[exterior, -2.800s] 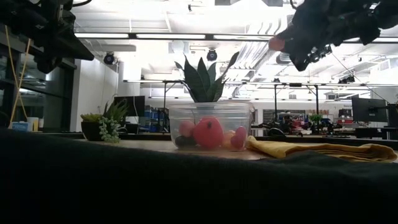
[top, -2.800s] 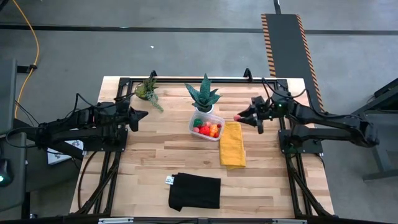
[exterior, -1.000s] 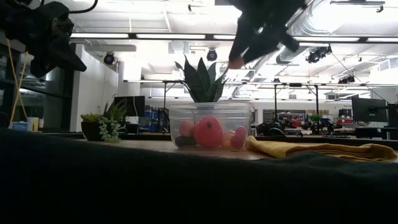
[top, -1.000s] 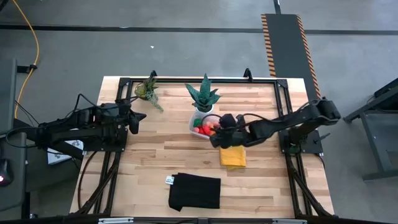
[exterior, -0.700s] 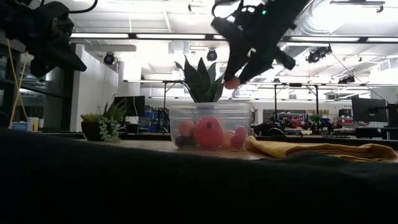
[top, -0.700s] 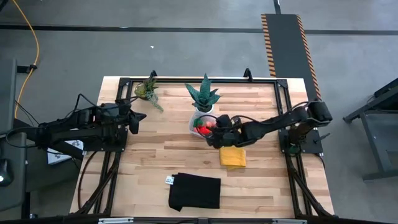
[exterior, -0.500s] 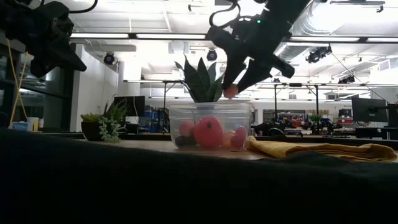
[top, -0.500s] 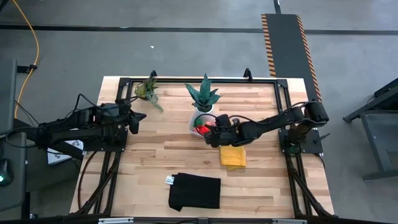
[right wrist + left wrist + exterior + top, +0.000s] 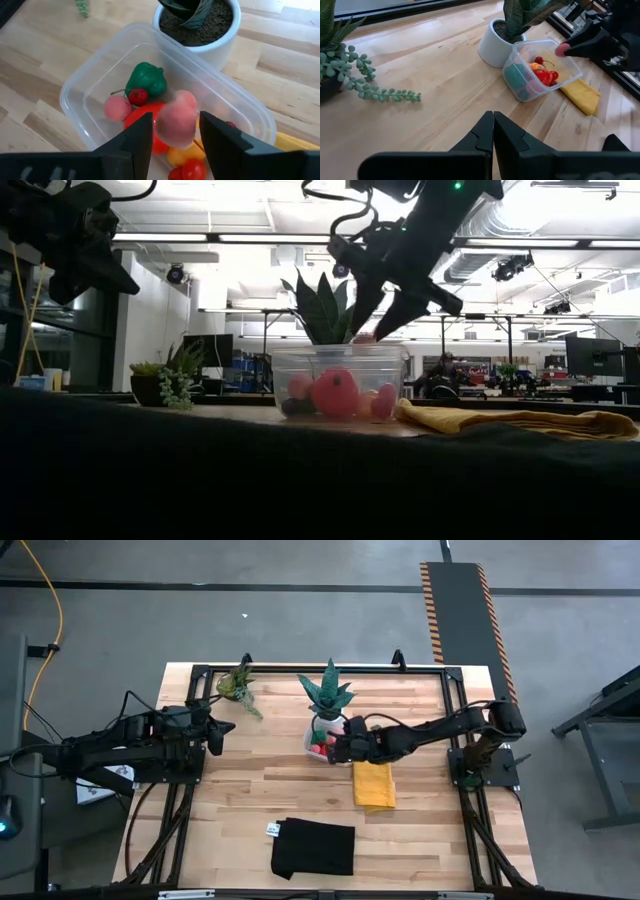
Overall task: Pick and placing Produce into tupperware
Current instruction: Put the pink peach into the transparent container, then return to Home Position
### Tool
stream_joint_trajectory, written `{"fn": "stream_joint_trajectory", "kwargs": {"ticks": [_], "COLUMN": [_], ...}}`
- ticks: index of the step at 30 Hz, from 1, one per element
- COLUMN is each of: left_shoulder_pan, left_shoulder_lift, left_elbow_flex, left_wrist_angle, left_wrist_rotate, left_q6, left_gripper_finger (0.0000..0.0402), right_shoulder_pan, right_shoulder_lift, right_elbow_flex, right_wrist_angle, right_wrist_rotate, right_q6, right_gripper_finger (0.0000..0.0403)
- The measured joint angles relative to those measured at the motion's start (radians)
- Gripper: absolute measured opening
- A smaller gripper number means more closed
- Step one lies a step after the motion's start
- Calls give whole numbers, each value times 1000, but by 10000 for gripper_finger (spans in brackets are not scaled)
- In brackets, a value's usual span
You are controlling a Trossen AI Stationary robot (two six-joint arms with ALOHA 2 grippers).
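The tupperware (image 9: pixel 75 100) is a clear box standing on the table beside a white plant pot; it also shows in the high view (image 9: pixel 314 746) and the low view (image 9: pixel 335 352). In it lies produce: a green pepper (image 9: pixel 146 80), a cherry (image 9: pixel 137 95), a pink piece (image 9: pixel 116 108), and red and orange pieces (image 9: pixel 177 156). My right gripper (image 9: pixel 176 131) hovers open just above the box rim (image 9: pixel 368 328). A blurred pink fruit (image 9: pixel 176 119) sits between its fingertips, level with the rim (image 9: pixel 365 338). My left gripper (image 9: pixel 493 122) waits shut near the table's left side (image 9: pixel 215 730). My right gripper has its two fingers (image 9: pixel 142 131) standing on either side of the pink fruit (image 9: pixel 170 125), coming from above and slanting down over the box. The fruit is blurred, and I cannot tell whether the fingers touch it.
A spiky plant in a white pot (image 9: pixel 327 700) stands against the box's far side. A yellow cloth (image 9: pixel 373 783) lies to the box's right, a black cloth (image 9: pixel 313 847) near the table's near edge, and a small trailing plant (image 9: pixel 238 685) at the far left.
My right gripper carried the pink fruit toward the table's near-left, from over the yellow cloth to over the tupperware, and sank toward its rim. In the low view its fingertips stand wider apart now than half a second ago, and the fruit sits lower.
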Motion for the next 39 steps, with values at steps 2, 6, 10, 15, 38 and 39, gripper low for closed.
{"fn": "stream_joint_trajectory", "kwargs": {"ticks": [2, 6, 10, 15, 38, 39], "left_shoulder_pan": [0, 0, 0, 0, 0, 0], "left_shoulder_lift": [0, 0, 0, -8, -238, -244], "left_elbow_flex": [0, 0, 0, 0, 126, 93], "left_wrist_angle": [0, 0, 1, 105, 418, 469], "left_wrist_rotate": [0, 0, 7, 152, 253, 249], "left_q6": [0, -3, -36, -72, 112, 104], "left_gripper_finger": [1, 1, 1, 1, 1, 1], "right_shoulder_pan": [-4, -4, 0, 27, 253, 258], "right_shoulder_lift": [0, 0, 0, -27, -861, -875], "right_elbow_flex": [0, 0, 0, -2, -605, -666], "right_wrist_angle": [0, 5, 13, 81, 1028, 1154], "right_wrist_rotate": [-1, -2, -2, -18, 44, 17], "right_q6": [2, 8, 7, -66, -553, -553], "right_gripper_finger": [157, 171, 174, 174, 173, 171]}}
